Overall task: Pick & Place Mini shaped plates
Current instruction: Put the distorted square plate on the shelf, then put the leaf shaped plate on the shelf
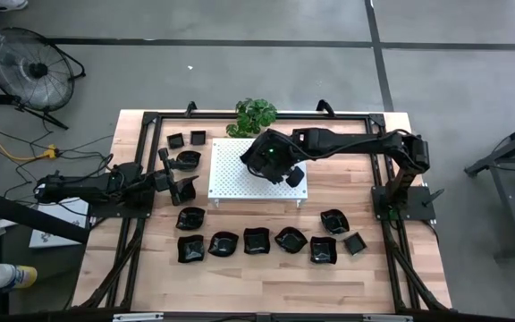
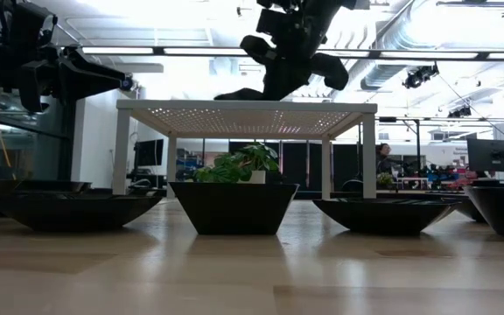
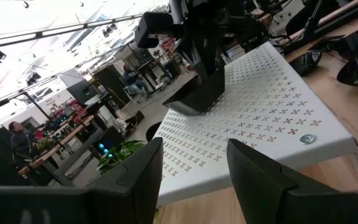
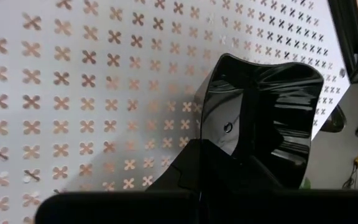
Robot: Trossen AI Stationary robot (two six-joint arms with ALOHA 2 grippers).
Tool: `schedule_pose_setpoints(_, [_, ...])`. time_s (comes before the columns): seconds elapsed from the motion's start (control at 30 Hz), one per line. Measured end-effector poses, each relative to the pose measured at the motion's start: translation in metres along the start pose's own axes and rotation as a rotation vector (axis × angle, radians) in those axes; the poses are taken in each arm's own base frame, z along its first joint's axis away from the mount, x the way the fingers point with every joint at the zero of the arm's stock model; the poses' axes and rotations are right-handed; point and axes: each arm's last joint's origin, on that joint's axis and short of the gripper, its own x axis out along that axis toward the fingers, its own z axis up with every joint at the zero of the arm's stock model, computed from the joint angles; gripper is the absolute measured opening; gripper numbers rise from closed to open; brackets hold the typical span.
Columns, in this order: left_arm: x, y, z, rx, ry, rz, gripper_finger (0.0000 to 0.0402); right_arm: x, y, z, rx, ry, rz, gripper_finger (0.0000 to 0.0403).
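- The step in hand looks like the placing half of a pick-and-place: the right gripper point(image 1: 286, 170) hangs over the white perforated board point(image 1: 231, 170), and its jaws are pressed together on the rim of one small black plate point(image 4: 263, 118).
- In the right wrist view that plate hangs tilted above the board's cross-shaped holes; in the low view it sits just above the board top, and I cannot tell whether it touches.
- The left gripper point(image 1: 179, 183) waits at the board's left edge, pointing at it, jaws spread and holding nothing.
- The other plates lie on the wooden worktop point(image 1: 329, 273): a row point(image 1: 257, 241) in front of the board, a few point(image 1: 186, 140) at the far left corner, and two point(image 1: 342, 231) toward the right.
- No plate rests on the board yet, as far as the high view shows.
- A potted plant point(image 1: 256, 114) stands just behind the board.
- The next move, as I judge it, calls for lowering the plate until it lies flat on the board, levelling its tilt, then spreading the jaws and lifting straight off so the glossy dish does not slide.
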Motion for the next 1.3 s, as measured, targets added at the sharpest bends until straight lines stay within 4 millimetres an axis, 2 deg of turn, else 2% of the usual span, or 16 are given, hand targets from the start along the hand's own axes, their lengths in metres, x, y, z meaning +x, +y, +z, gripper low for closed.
schedule_pose_setpoints(0.27, [0.000,0.000,0.000,0.000,0.000,0.000,0.0175,0.002,0.000,0.001,-0.001,-0.006,0.000,0.0004])
schedule_pose_setpoints(0.53, [0.000,0.000,0.000,0.000,0.000,0.001,0.0175,0.002,0.000,0.000,0.053,0.008,-0.005,0.0027])
schedule_pose_setpoints(0.87, [0.000,0.000,0.000,0.000,0.000,0.001,0.0175,0.001,-0.001,-0.001,0.111,0.072,-0.051,0.0103])
schedule_pose_setpoints(1.1, [0.000,0.000,0.000,0.000,0.000,0.000,0.0175,-0.010,-0.001,0.006,0.122,0.061,-0.099,0.0157])
schedule_pose_setpoints(1.3, [0.000,0.000,0.000,0.000,0.000,0.000,0.0175,-0.025,0.008,0.020,0.157,0.129,-0.179,0.0184])
